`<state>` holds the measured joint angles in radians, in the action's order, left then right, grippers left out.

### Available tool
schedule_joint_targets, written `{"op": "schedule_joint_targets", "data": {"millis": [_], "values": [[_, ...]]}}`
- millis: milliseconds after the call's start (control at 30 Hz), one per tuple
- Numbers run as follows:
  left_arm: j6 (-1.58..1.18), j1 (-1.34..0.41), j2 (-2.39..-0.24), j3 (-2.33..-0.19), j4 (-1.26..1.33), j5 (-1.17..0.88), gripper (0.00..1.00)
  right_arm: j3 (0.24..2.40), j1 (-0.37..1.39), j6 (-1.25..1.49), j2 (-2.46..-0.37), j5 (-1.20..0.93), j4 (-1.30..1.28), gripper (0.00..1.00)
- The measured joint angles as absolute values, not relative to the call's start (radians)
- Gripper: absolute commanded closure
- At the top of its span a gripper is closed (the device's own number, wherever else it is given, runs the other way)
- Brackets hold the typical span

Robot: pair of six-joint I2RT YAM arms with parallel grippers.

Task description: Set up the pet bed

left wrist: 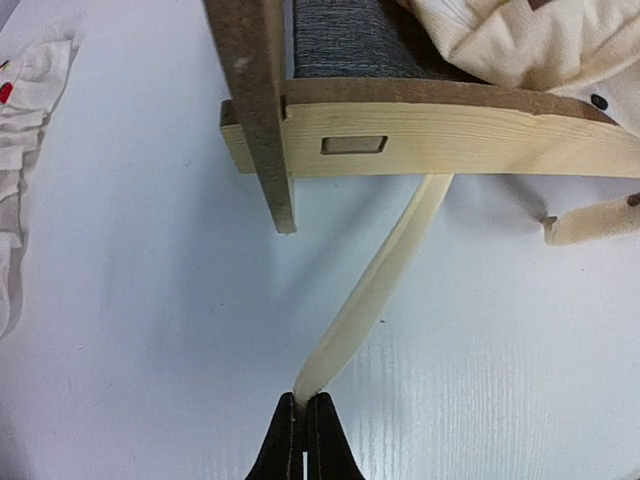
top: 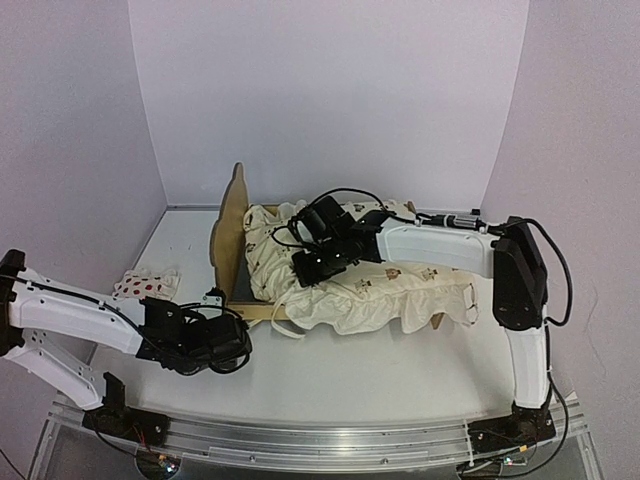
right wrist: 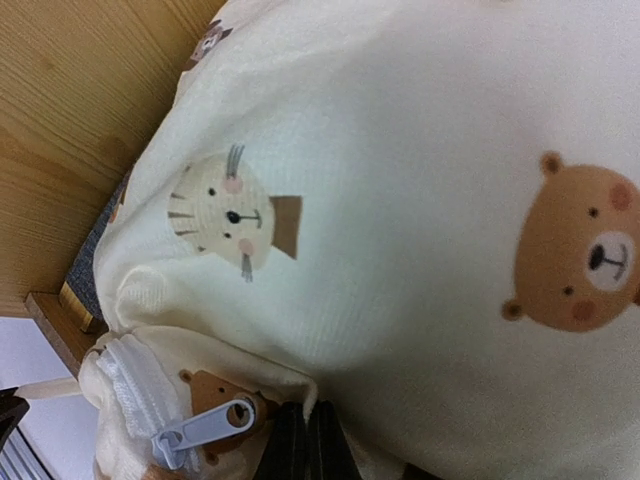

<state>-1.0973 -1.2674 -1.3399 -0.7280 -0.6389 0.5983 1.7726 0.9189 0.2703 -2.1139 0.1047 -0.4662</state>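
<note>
Then, one pet bed (top: 228, 238) stood on the worktop (top: 400, 370), one cream cushion (top: 350, 295) heaped across it. The left jaws, just before the bed's near rail, pinched one cushion tie (left wrist: 375, 280); the right jaws, clenched, pressed against the cushion over the bed. One spotted pillow (top: 148, 283) lay left of the bed

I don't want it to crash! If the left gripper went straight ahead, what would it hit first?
Probably the pet bed's wooden side rail, along the cream strap the left gripper pinches; depth is unclear.
</note>
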Motion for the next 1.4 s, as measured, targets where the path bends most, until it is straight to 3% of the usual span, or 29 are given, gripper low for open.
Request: {"op": "schedule_joint_targets", "data": {"millis": [133, 300, 400, 633, 867, 1167, 1400], "values": [[-1.163, -1.267, -1.297, -0.728, -0.732, 0.595, 1.0, 1.844, 0.947, 0.27, -2.173, 0.098, -0.473, 0.96], [-1.233, -1.268, -1.26, -0.728, -0.824, 0.578, 1.0, 1.943, 0.971, 0.275, -2.244, 0.047, -0.48, 0.66], [-1.259, -1.269, -1.253, -0.724, -0.859, 0.57, 1.0, 2.007, 0.977, 0.291, -2.277, -0.034, -0.482, 0.54], [-1.319, -1.269, -1.236, -0.71, -0.9, 0.569, 1.0, 2.072, 0.983, 0.33, -2.284, -0.211, -0.471, 0.34], [-1.346, -1.269, -1.204, -0.685, -0.908, 0.569, 1.0, 2.032, 0.99, 0.318, -2.24, -0.243, -0.453, 0.23], [-1.337, -1.269, -1.187, -0.635, -0.879, 0.567, 1.0, 2.095, 0.994, 0.2, -2.249, -0.114, -0.485, 0.19], [-1.333, -1.269, -1.17, -0.605, -0.84, 0.565, 1.0, 2.155, 1.005, 0.153, -2.326, -0.121, -0.497, 0.47]]}}
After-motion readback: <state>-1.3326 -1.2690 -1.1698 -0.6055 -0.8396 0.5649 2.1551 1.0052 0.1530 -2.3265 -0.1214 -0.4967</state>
